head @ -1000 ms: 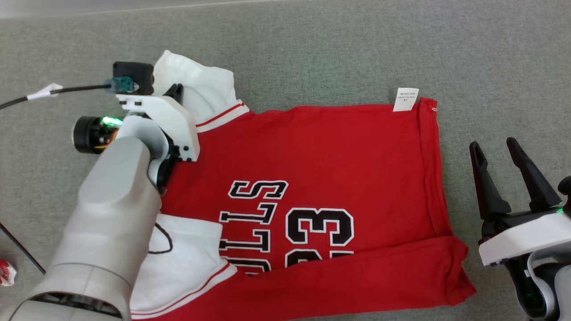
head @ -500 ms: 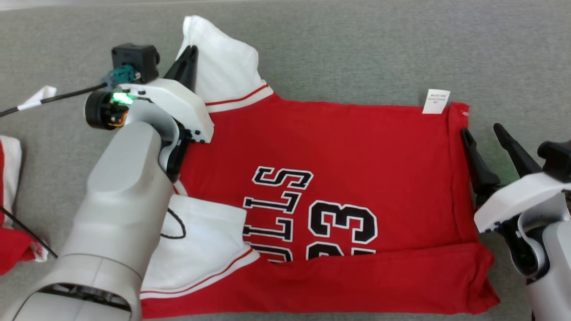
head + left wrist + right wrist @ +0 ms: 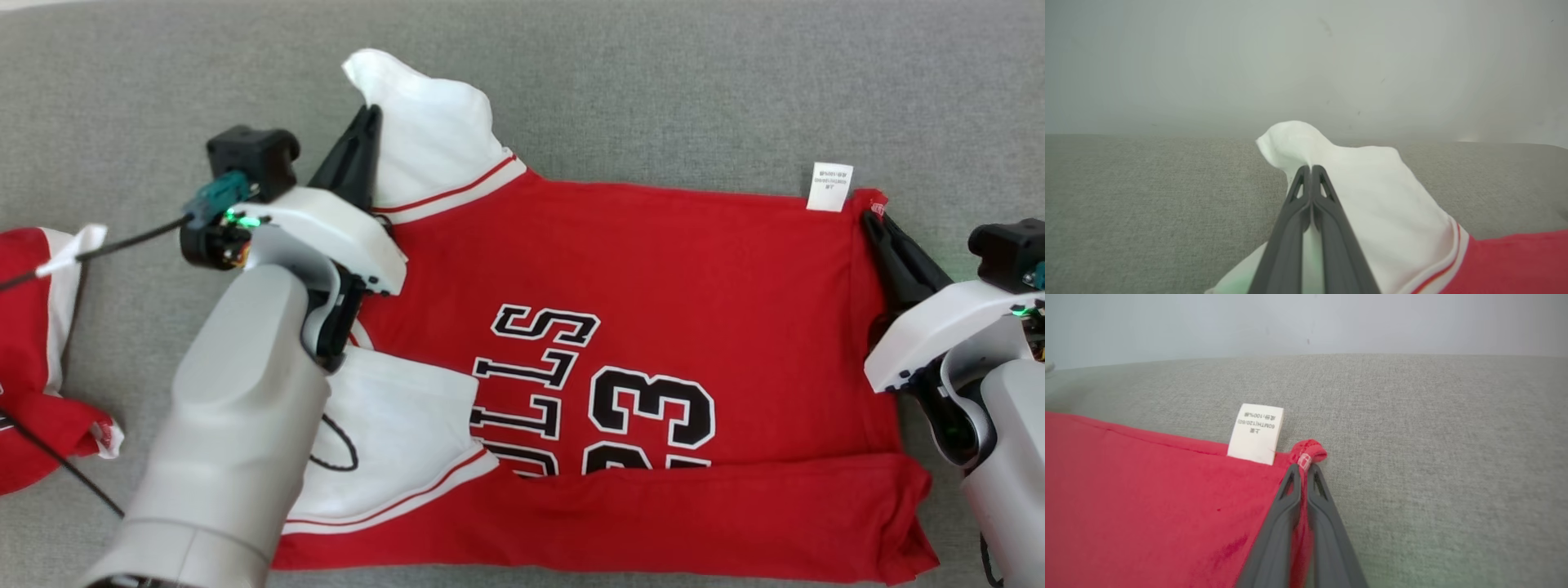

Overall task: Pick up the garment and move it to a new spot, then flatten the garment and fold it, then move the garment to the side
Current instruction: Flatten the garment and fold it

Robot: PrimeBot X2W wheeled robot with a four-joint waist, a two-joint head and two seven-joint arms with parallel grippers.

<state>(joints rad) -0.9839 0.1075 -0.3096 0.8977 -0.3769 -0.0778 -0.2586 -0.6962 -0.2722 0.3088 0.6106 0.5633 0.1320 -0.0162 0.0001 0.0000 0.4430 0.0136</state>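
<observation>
- The jersey (image 3: 653, 269) lies flat on the grey surface (image 3: 694, 90), with its near edge already folded over.
- It looks like light, limp cloth, so it will probably sag and crease unless it is lifted by two corners together.
- The left gripper (image 3: 1311, 168) is clamped on the far white sleeve (image 3: 1372, 196).
- The right gripper (image 3: 1302, 467) is pinched on the far hem corner (image 3: 1309, 451), beside the label (image 3: 1255, 433).

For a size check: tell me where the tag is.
In the head view the tag sticks out from the jersey's far edge near its right corner, lying on the grey surface, just left of the right gripper pinching that corner.
</observation>
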